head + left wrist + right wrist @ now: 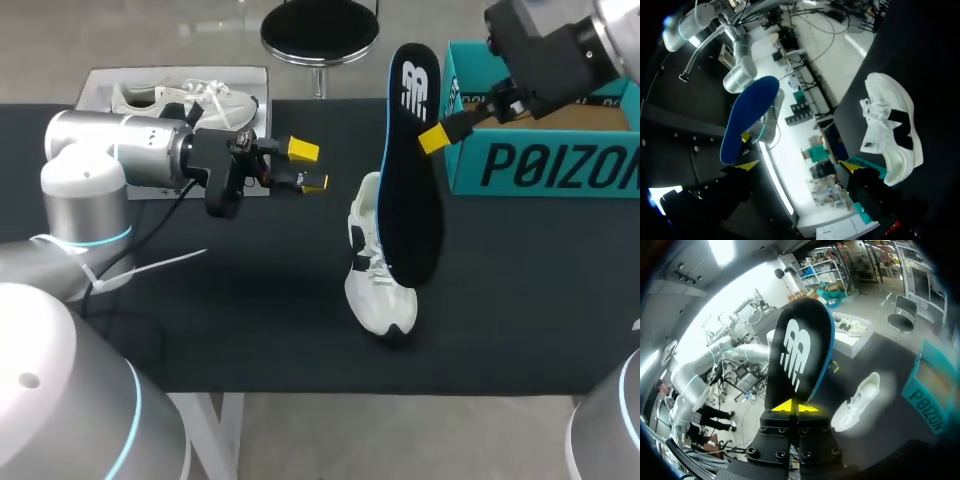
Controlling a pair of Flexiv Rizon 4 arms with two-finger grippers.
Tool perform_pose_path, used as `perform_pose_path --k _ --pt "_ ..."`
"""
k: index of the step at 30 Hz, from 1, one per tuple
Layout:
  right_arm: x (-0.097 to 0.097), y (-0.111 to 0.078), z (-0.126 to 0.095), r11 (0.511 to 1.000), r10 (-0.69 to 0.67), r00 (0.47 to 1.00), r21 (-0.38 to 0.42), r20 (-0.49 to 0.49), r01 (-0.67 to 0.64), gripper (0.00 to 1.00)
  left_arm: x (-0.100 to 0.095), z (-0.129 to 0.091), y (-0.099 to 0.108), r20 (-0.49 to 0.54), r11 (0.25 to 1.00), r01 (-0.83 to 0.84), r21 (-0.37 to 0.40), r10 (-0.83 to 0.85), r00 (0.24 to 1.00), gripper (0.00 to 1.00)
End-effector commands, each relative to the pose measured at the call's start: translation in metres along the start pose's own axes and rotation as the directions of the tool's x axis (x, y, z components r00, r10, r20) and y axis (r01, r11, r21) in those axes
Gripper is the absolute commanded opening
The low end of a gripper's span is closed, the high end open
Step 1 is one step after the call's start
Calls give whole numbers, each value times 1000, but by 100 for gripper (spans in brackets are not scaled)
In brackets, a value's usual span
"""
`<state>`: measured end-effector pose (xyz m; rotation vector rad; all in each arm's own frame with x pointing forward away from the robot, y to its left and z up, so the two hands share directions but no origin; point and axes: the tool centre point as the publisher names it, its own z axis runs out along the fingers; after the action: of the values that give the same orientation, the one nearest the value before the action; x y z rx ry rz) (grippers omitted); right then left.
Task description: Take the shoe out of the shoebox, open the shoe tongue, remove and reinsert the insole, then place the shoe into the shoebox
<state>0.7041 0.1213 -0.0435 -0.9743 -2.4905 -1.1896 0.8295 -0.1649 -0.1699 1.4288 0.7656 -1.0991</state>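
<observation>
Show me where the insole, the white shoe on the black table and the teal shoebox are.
insole point(408, 190), head view, middle of its dark printed face.
white shoe point(382, 305), head view, on its toe.
teal shoebox point(545, 165), head view, on its front wall.

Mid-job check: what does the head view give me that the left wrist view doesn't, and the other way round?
Head view only: the insole's black printed top face, and a second shoe on a white tray behind the left arm.
Left wrist view only: the insole's blue underside, seen full on.
Both: the right gripper shut on the insole, holding it up off the black table; the white shoe on the table; the left gripper open and empty.
</observation>
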Motion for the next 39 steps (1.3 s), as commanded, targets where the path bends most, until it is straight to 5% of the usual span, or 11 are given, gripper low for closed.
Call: perform_pose_path --k 1,14,26,39 --pt "-3 -1 -1 1000 14 1000 -2 -7 -14 0 1 1 0 -1 1000 -1 -2 1 1000 100" --pt "-43 -25 6 986 146 987 96 -71 -138 0 1 1 0 -1 1000 -1 -2 1 1000 100" --pt "-79 -15 29 966 220 974 152 -54 -210 0 1 1 0 -1 1000 -1 -2 1 1000 100" --pt "-93 -18 60 942 285 958 195 -33 -273 0 1 1 0 -1 1000 -1 -2 1 1000 100"
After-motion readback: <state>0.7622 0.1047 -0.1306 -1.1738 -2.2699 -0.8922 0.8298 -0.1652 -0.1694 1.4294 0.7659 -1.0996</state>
